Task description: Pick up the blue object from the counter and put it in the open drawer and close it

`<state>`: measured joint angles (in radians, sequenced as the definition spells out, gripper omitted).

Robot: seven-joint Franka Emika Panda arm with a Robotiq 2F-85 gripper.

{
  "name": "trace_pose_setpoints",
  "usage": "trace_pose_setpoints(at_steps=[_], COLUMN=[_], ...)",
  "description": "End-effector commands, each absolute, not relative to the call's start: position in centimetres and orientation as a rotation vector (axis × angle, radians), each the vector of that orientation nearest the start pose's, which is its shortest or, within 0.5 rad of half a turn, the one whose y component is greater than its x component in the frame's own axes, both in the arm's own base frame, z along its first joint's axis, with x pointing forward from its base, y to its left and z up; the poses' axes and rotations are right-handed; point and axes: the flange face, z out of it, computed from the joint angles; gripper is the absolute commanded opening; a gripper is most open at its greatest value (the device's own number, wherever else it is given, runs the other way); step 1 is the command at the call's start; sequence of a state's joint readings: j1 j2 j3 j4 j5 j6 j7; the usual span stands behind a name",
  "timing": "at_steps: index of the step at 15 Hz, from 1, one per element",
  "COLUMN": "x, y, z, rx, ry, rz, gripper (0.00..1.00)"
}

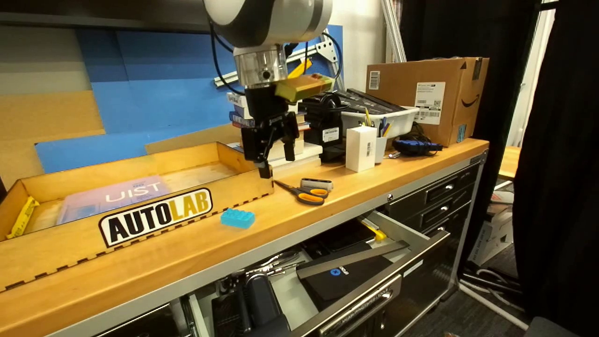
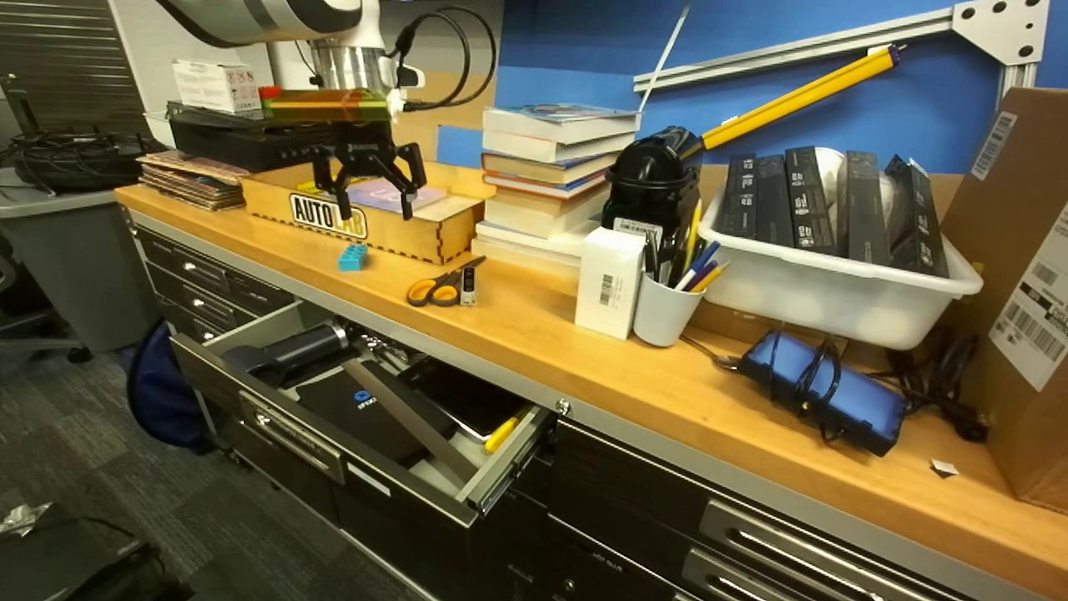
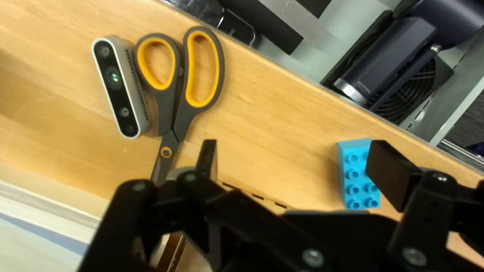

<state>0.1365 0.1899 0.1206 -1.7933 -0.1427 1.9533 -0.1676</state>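
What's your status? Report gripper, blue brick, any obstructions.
Gripper open, empty, above counter. Blue brick on counter, ungrasped. Drawer open. Nearby tray wall may crowd approach.

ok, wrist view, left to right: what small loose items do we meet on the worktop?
Stereo depth camera → grey-and-orange scissors → light-blue studded toy brick, partly hidden by the pincer.

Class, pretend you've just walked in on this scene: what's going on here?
A robot arm holds its open, empty gripper above the counter. The light-blue toy brick lies on the counter, between the AUTOLAB tray and the counter's front edge, not yet grasped. Below, the drawer stands pulled open with various items inside. The brick has yet to go in, and the drawer has yet to be closed.
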Motion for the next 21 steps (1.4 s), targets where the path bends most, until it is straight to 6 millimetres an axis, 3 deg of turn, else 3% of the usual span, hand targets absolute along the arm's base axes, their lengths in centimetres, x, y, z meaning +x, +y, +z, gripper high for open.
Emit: trace_pose_setpoints(at_steps=[1, 8, 12, 13, 15, 21], x=[62.7, 61.6, 61.5, 61.6, 61.7, 60.9], y=[17.4, 22.7, 23.9, 24.0, 24.0, 22.2], z=[42.5, 37.7, 35.9, 35.6, 35.4, 37.0], rx=[-3.147, -3.083, -3.118, -3.124, -3.146, -3.123], ry=[-0.734, -0.844, -0.890, -0.890, -0.876, -0.792], rz=[0.013, 0.178, 0.188, 0.184, 0.147, 0.135], gripper=[1.00, 1.00, 1.00, 0.75, 0.68, 0.20])
